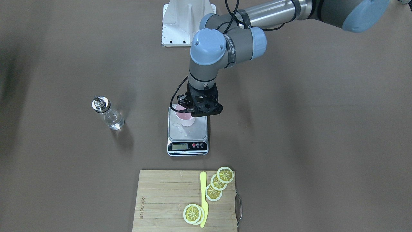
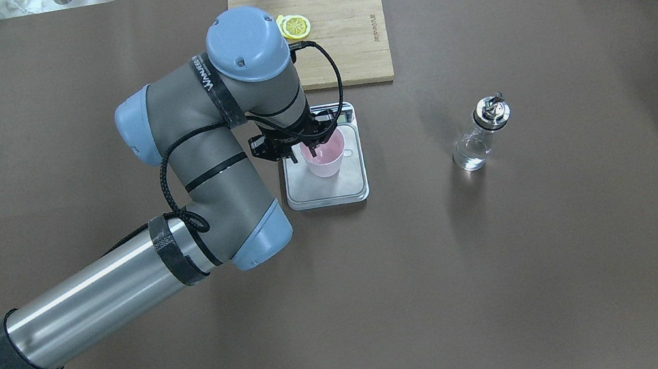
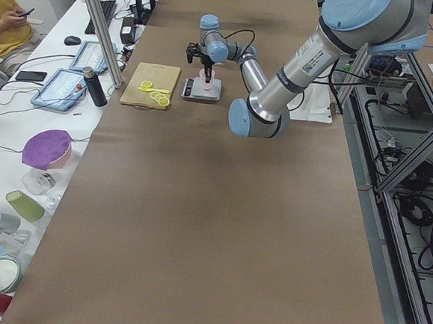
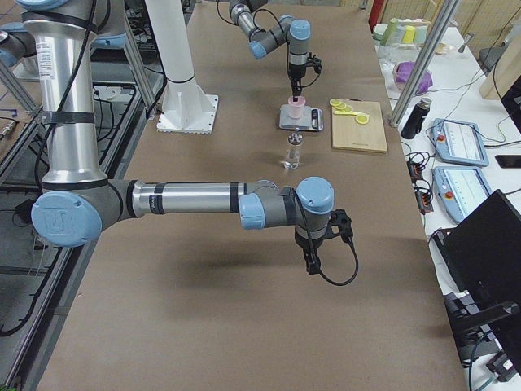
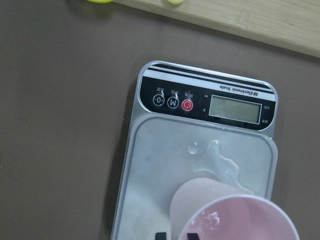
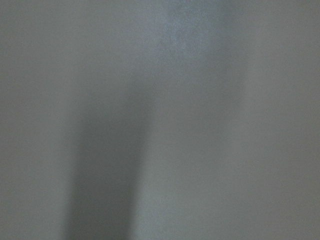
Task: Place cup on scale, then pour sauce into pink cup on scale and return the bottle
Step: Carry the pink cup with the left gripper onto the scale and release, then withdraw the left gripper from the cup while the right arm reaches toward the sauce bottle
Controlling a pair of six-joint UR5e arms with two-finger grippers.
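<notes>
The pink cup (image 2: 325, 162) stood upright on the scale (image 2: 330, 192), beside a small puddle (image 5: 216, 159); the left claw (image 2: 306, 146) hung at the cup's rim, though I could not tell whether it gripped; the bottle (image 2: 481, 135) stood well right of the scale on the counter (image 2: 575, 238); the right claw (image 4: 313, 262) hung far off, open or closed I could not tell.

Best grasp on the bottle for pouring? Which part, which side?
Take the bottle by its glass body, below the metal pourer cap, from the side, probably the one away from the scale. It stands upright, well apart from the scale. The body is wider and plainer than the spouted cap.
</notes>
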